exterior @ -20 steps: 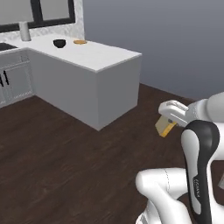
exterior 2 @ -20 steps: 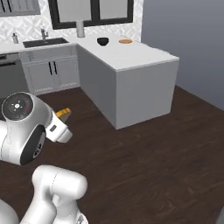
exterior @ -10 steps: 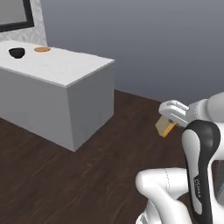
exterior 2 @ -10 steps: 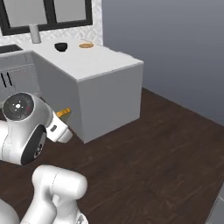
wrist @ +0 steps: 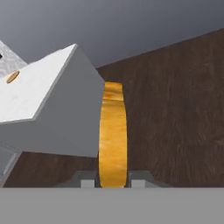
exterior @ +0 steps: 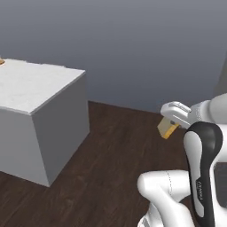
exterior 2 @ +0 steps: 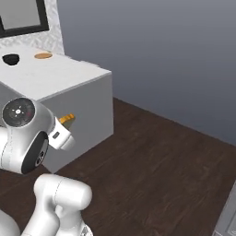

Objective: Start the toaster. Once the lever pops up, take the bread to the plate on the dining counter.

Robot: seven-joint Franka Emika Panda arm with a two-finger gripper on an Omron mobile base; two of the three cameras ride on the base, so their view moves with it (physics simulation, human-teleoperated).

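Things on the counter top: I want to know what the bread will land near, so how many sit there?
2 visible: the orange-brown plate near the counter's far edge, and a small black object left of it. More may lie outside the frame.

A small black bowl (exterior 2: pixel 10 58) sits at ten o'clock in the right base view below a dark-framed window (exterior 2: pixel 20 16), with dark wood floor (exterior 2: pixel 161 161) toward four o'clock.

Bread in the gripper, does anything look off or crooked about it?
Nothing stands out. The bread sits edge-on and upright between the fingertips of the gripper, carried above the dark wood floor beside the dining counter. No crumbs or damage visible.
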